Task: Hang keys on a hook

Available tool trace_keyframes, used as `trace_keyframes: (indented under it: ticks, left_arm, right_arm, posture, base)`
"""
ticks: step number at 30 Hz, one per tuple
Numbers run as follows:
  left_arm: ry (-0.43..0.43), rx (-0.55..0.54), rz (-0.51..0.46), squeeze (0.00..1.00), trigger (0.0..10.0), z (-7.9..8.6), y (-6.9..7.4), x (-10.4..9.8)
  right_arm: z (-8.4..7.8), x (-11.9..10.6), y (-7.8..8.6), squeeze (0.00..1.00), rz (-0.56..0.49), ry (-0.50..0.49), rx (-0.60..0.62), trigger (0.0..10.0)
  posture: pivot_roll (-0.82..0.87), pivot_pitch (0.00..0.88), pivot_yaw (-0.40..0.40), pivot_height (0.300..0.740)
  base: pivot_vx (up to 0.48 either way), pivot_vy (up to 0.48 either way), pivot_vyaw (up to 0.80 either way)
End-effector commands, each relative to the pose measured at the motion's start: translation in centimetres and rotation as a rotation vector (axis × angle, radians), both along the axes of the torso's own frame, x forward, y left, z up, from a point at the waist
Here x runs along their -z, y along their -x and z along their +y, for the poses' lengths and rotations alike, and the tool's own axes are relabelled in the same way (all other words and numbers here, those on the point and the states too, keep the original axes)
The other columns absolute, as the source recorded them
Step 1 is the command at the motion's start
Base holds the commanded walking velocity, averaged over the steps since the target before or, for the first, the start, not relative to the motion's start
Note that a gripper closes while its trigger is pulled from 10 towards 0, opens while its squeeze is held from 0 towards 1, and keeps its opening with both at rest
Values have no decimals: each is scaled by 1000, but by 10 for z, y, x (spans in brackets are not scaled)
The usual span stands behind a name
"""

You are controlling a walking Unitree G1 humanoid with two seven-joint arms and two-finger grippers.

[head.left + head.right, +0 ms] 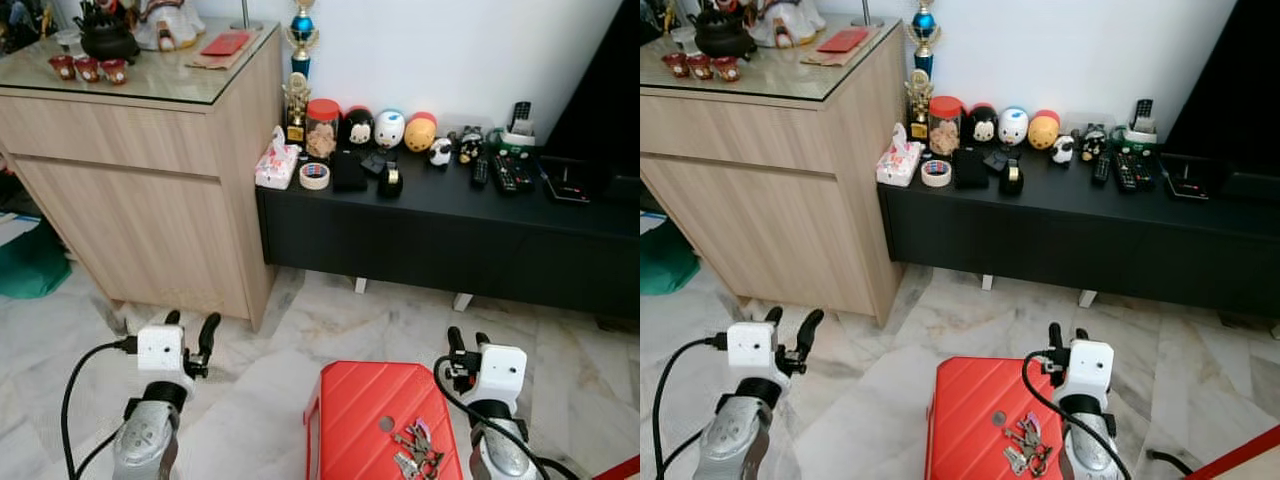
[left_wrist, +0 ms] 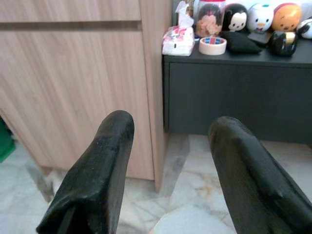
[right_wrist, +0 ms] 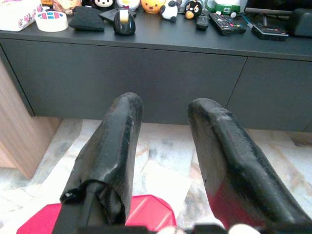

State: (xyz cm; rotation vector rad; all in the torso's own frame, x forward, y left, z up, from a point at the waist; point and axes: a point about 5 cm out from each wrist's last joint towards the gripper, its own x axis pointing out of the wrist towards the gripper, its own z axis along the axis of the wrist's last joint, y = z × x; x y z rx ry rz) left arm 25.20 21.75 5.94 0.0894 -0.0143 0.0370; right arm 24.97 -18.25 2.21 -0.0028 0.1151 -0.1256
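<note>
A bunch of keys (image 1: 418, 448) lies on top of a red plastic stool (image 1: 365, 405) low in the head views, just left of my right arm. My right gripper (image 1: 468, 342) is held above the stool's right edge, beyond the keys. It is open and holds nothing, its fingers (image 3: 122, 141) pointing at the black console. My left gripper (image 1: 190, 326) hovers over the marble floor to the stool's left. It is open wide and holds nothing, with its fingers (image 2: 105, 161) aimed at the wooden cabinet's corner.
A tall wooden cabinet (image 1: 150, 180) with a glass top stands at the left. A low black console (image 1: 450, 235) along the white wall carries a tissue pack (image 1: 276, 164), a tape roll (image 1: 315, 176), figurines and remotes (image 1: 510, 172). Marble floor (image 1: 270, 400) lies between me and both.
</note>
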Motion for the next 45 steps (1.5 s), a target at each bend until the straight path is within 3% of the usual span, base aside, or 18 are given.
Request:
trace_keyframes:
  ticks: [1, 7, 13, 26, 35, 45]
  left_arm:
    - [-10, -20, 24, 0, 10000, 5, 3, 4]
    - [-11, -44, 27, 0, 10000, 8, 9, 6]
    - [-8, -41, 32, 0, 10000, 6, 11, 8]
    - [-9, -32, 43, 0, 10000, 4, 13, 8]
    - [-8, -34, 52, 0, 10000, 4, 16, 10]
    - [-4, -24, 68, 0, 10000, 0, 16, 13]
  right_arm:
    - [-1, 0, -5, 0, 11, -12, 4, 10000]
    - [0, -3, -15, 0, 24, -11, -5, 10000]
    - [2, 0, -15, 0, 47, -12, 8, 10000]
    - [5, 2, -14, 0, 48, -21, 8, 10000]
    - [5, 4, -14, 0, 65, -22, -11, 10000]
    - [19, 17, -14, 0, 161, -57, -123, 10000]
  posture:
    - [42, 0, -37, 740]
    - [64, 0, -41, 740]
    - [60, 0, -30, 736]
    - [67, 4, -26, 645]
    - [70, 12, -28, 645]
    - [65, 7, -26, 645]
  base:
    - [0, 0, 0]
    - [0, 0, 0]
    - [0, 0, 0]
    - [0, 0, 0]
    - [0, 0, 0]
    - [0, 0, 0]
